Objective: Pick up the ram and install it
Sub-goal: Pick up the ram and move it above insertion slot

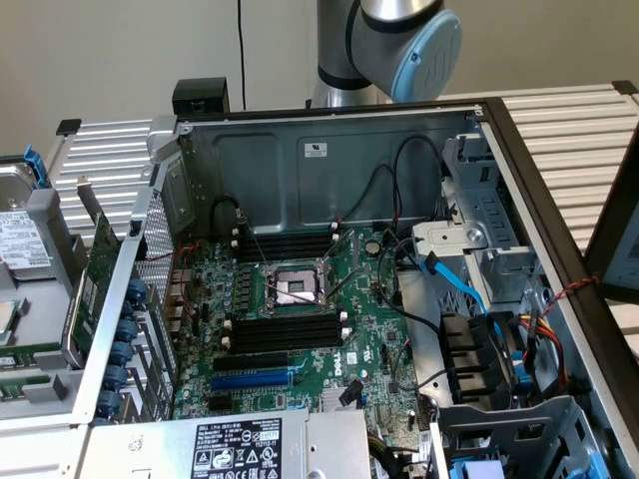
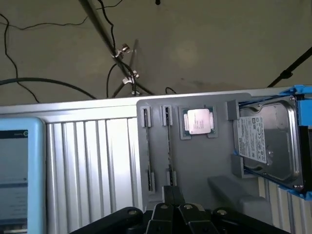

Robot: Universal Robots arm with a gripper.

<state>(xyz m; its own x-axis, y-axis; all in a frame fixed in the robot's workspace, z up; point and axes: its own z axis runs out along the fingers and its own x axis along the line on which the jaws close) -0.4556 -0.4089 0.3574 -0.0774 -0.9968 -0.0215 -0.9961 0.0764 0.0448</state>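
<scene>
Hard drive (image 1: pixel 18 239): one, at the far edge of the exterior view's left, in a blue carrier on a grey tray (image 1: pixel 45 212).
Ram (image 1: pixel 30 352): here it is, two green sticks low on the exterior view's left. They are side by side in the tray, outside the case, with their faces showing.
Expansion card (image 1: pixel 100 261): one big green board standing just outside the case wall.
Case (image 1: pixel 329 160): one, lying open in the middle of the exterior view.
Motherboard (image 1: pixel 349 299): one green board on the case floor, with one socket (image 1: pixel 295 287) at its centre.
Slots (image 1: pixel 285 331): long black ones with white clips, in two banks either side of the socket. I can't count each bank.
Arm (image 1: pixel 394 40): one, silver with a pale blue cap, at the top centre of the exterior view behind the case.
Cables (image 1: pixel 454 284): blue and black, looping on the exterior view's right.
Wrist view also: a blue-framed screen (image 2: pixel 14 175) and the ribbed metal table (image 2: pixel 92 161), only the table clearly seen from outside.
Tray from above (image 2: pixel 204 165): two clip holders, one processor chip (image 2: pixel 198 121), then the hard drive (image 2: pixel 268 141).
Ram from above (image 2: pixel 168 146): edge-on, a thin line in the holder beside the chip.
Gripper (image 2: pixel 172 197): black, right over the end of that holder. How far open it is, or whether it has hold of anything, I cannot tell.
</scene>
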